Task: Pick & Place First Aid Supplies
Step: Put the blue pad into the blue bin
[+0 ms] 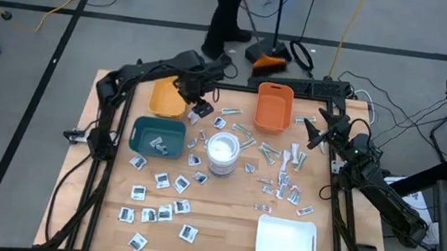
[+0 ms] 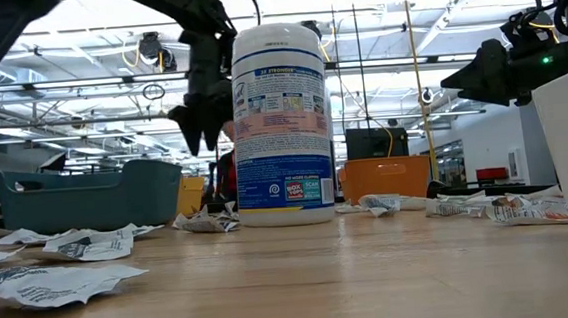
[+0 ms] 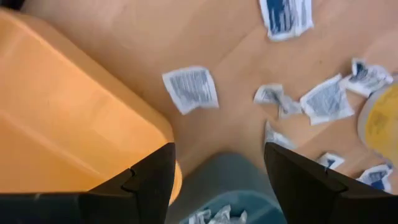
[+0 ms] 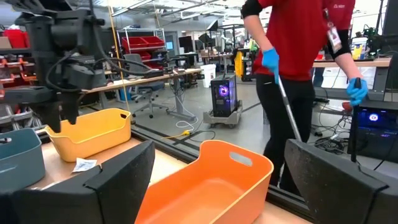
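Hovering above the gap between the yellow bin [image 1: 167,98] and the teal bin [image 1: 157,136], the left gripper [image 1: 199,110] has its jaws apart and empty. Below them, one packet [image 3: 190,89] lies flat on the desk [image 1: 220,227] just beside the yellow bin, not touched. More packets [image 1: 163,198] are scattered across the desk around a white canister [image 1: 222,153], and a few sit in the teal bin. At the right of the orange bin [image 1: 274,106], the right gripper [image 1: 317,129] waits raised, jaws wide, holding nothing.
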Robot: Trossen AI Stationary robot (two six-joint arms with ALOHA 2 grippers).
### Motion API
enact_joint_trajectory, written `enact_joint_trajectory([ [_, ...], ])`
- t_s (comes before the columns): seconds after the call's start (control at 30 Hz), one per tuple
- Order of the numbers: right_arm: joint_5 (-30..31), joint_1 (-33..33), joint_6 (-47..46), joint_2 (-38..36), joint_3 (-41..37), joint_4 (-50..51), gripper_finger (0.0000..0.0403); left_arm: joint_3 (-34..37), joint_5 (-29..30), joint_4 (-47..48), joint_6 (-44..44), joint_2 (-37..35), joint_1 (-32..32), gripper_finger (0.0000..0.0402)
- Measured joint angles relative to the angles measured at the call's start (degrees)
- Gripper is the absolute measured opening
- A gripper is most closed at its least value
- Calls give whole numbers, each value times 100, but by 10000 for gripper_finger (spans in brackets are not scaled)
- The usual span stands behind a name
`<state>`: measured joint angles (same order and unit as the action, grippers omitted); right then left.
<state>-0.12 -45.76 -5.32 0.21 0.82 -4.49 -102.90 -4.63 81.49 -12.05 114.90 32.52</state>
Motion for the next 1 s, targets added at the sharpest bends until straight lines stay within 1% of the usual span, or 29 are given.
enact_joint_trajectory([
  [0.13,2,0,0,0,0,0,357,-243,-4,89,-1,217,17,244],
  [0.3,2,-1,1,0,0,0,357,-236,5,60,15,485,10,245],
  [0.5,0,-2,0,0,0,0,357,-233,-1,-39,303,887,-83,246],
  [0.63,2,-1,0,0,0,0,357,-230,-5,78,422,1221,-116,247],
  [1.0,1,-2,0,0,0,0,357,-228,34,-71,897,1764,-151,230],
])
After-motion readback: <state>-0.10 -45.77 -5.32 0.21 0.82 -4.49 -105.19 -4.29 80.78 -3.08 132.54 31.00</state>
